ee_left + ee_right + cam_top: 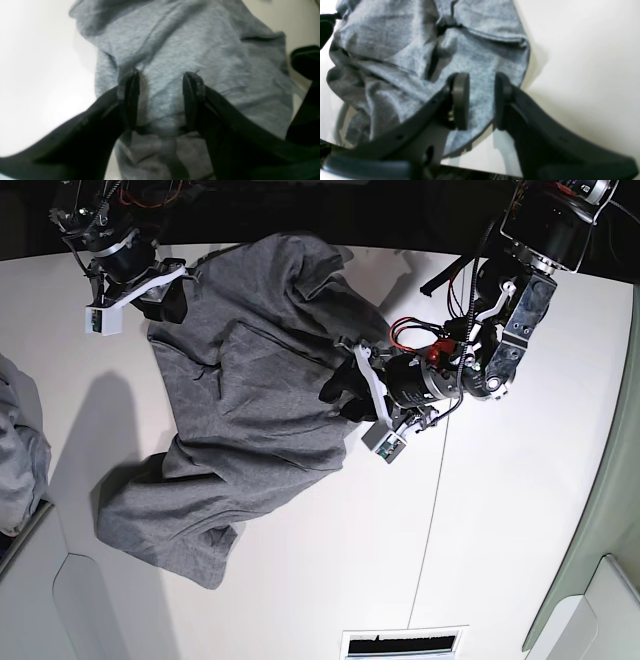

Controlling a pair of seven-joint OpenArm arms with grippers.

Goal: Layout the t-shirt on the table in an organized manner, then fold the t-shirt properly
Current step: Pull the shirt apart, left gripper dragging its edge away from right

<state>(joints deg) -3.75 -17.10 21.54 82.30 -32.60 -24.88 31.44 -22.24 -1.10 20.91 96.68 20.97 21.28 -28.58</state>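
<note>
White table [500, 510], thin dark seam running across it. Grey t-shirt [240, 410] spread over the left-centre of the base view but rumpled, lower edge bunched, upper part heaped; layout judged only partly done, no fold yet made. Left gripper [161, 100] at the shirt's right edge, well above the cloth, fingers apart, fabric lying between them, not pinched. Farther off, right gripper [481, 100] at the upper far corner of the shirt, fingers [461, 100] parted over the hem, nothing clamped. Paler cloth pile [18, 450] at the left margin.
</note>
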